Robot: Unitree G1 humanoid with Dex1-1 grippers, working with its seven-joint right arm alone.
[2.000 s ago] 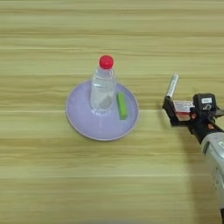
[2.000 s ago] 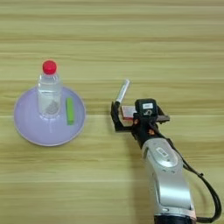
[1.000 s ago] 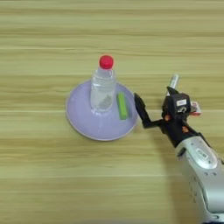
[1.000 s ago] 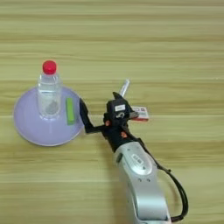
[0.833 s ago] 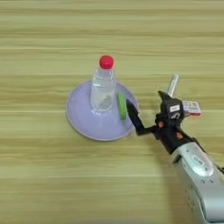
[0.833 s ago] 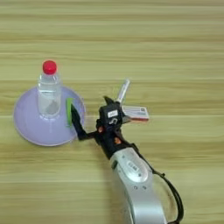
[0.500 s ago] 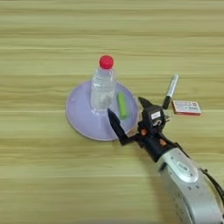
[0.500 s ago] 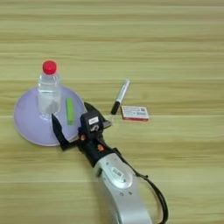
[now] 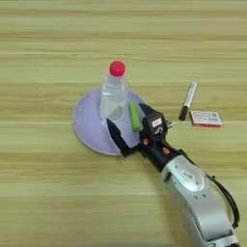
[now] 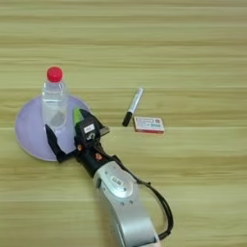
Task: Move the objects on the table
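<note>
Left eye view shows your right gripper (image 9: 129, 126) over the near right part of the round lavender plate (image 9: 87, 126), its two black fingers (image 9: 116, 138) spread wide: one lies low across the plate's near rim, the other sits by the small green bar (image 9: 133, 116). Nothing is held between them. The green bar lies on the plate just right of the clear plastic bottle with red cap (image 9: 113, 94), which stands upright on the plate.

If the bottle is your target, as it seems, bring the fingers to straddle it and close slowly; it is upright on a smooth plate, so it may slide rather than lift. Bring the open fingers around the bottle, which looks light and likely to tip if nudged.

Off the plate to the right, the white marker with black cap (image 9: 187, 100) and the small red-and-white flat box (image 9: 206, 118) lie near each other on the table (image 9: 48, 193), a light striped wood with plenty of bare surface around
</note>
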